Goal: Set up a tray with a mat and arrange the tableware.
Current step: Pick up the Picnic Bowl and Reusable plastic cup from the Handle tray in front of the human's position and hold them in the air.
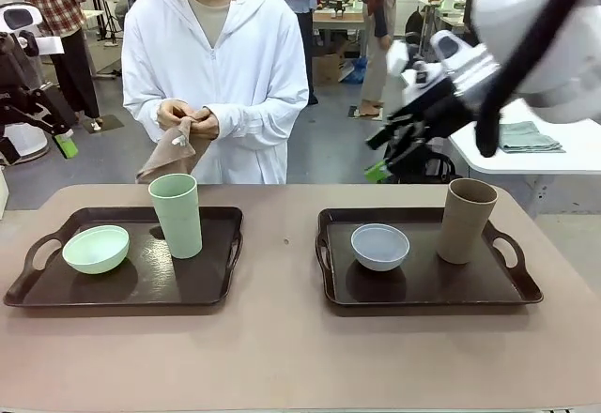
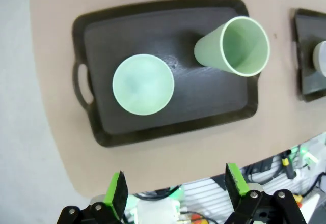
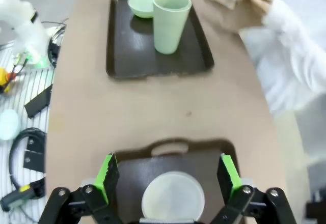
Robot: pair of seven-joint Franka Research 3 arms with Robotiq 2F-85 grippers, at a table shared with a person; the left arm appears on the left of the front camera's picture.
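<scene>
- The table (image 1: pixel 282 357) is a pale brown surface with two dark trays side by side on it, well apart.
- The left tray (image 1: pixel 150 282) carries the mint green bowl (image 1: pixel 96 249) near its left handle. The pale green tumbler (image 1: pixel 176 214) stands upright just to the bowl's right, not touching it.
- The right tray (image 1: pixel 427 286) carries the white bowl (image 1: pixel 380 246) on its left half. The tan tumbler (image 1: pixel 467 221) stands upright near its right handle, apart from the bowl.
- The right gripper (image 3: pixel 167 159) hangs above the right tray with its fingers spread wide and nothing between them. In its wrist view the white bowl lies below the gap.
- The left gripper (image 2: pixel 175 173) is raised over the table's edge beside the left tray, its fingers also spread wide and holding nothing.
- At the far side, the person's hands (image 1: pixel 191 117) hold a folded tan cloth (image 1: pixel 169 158) above the table's far edge, behind the left tray.
</scene>
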